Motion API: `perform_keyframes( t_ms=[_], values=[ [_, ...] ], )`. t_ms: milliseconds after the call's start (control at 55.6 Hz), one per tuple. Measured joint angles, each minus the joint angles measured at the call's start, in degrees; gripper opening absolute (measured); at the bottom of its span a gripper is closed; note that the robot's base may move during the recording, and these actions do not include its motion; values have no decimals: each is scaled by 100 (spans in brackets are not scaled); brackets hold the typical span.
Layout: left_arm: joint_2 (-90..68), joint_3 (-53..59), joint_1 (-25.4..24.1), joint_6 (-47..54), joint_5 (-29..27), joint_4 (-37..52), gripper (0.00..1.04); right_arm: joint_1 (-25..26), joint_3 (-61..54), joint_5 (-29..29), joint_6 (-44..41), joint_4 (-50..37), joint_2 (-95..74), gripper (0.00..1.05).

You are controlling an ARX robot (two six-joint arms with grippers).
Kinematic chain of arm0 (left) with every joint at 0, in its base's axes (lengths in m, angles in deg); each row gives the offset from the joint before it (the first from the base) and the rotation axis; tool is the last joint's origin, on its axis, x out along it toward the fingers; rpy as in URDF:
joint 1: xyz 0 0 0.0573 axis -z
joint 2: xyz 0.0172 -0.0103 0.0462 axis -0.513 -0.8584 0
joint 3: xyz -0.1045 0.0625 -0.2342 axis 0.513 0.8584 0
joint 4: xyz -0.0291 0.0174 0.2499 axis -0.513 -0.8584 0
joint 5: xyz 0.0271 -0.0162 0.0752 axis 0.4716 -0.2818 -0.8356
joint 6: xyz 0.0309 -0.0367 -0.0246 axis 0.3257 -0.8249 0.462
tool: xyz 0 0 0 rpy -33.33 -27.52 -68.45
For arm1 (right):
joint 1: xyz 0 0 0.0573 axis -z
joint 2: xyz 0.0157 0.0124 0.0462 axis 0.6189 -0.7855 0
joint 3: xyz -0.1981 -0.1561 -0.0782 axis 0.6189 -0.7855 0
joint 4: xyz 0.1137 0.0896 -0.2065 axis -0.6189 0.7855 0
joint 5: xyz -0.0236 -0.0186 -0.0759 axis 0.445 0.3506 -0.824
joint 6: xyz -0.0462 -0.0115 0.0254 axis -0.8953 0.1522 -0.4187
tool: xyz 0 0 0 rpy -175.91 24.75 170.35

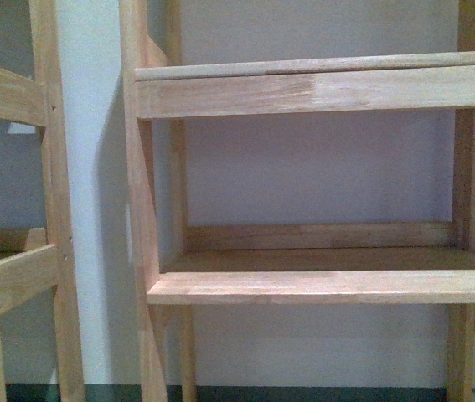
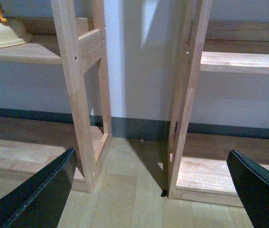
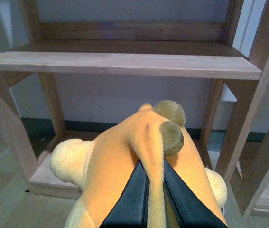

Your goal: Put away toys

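The orange-yellow plush animal fills the lower half of the right wrist view. My right gripper is shut on a fold of its fabric, black fingers pressed on either side. Two olive-brown rounded tips stick up at its far end, with pale yellow limbs at the sides. A bare wooden shelf board lies beyond and above the toy. My left gripper stands open with nothing between its black fingers, low over the wood floor. Neither arm nor the toy shows in the front view.
Two wooden shelf units face me: one on the left, one with bare boards in the middle. Their uprights stand close on the floor with a gap between. A cream bowl sits on a low left shelf.
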Motion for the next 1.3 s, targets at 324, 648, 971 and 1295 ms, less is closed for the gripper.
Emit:
perform_keyframes(
  t_ms=[324,648,971,1295],
  values=[
    [-4,0,0,0,2,0,98,0,0,-2,0,0,0,5],
    [-4,0,0,0,2,0,98,0,0,0,0,0,0,5],
    [-4,0,0,0,2,0,98,236,-2,769,522,-866,-223,5],
    [-4,0,0,0,0,0,98,127,734,529,431,-2302,-2232,5]
  ],
)
